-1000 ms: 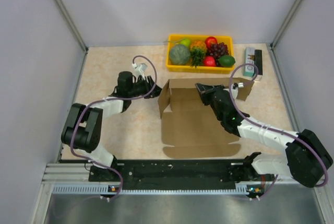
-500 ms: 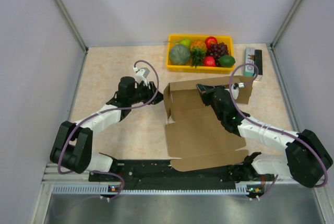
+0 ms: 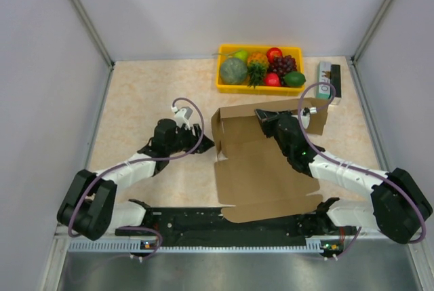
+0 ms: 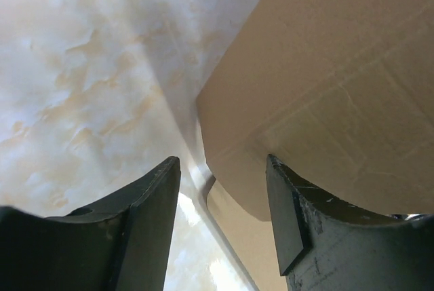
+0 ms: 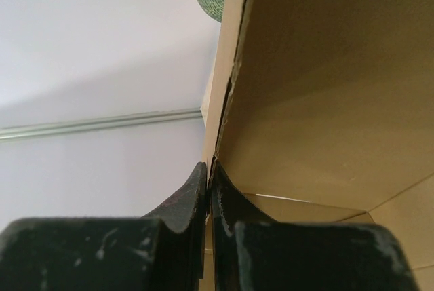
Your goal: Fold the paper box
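Where the right arm's jaws meet, they are clamped shut on the thin top edge of the plain brown corrugated cardboard box (image 5: 319,87). The right wrist view shows the two black fingers (image 5: 182,199) pressed to either face of its raised far wall, one outside and one inside.

The left arm's jaws stand parted at the box's left side. A rounded flap corner (image 4: 234,182) lies between and just ahead of the tips, and I cannot tell whether it touches either one.

The box (image 3: 261,176) is a die-cut sheet, partly folded. Its far wall and a left side flap stand upright, while a broad creased panel lies flat on the beige marbled desk (image 3: 135,94) and runs toward the arms' bases, ending in rounded tabs.

Beyond the far wall sits a yellow plastic tray (image 3: 260,89) of fruit, with a small green, white and black printed carton (image 3: 329,81) to its right.
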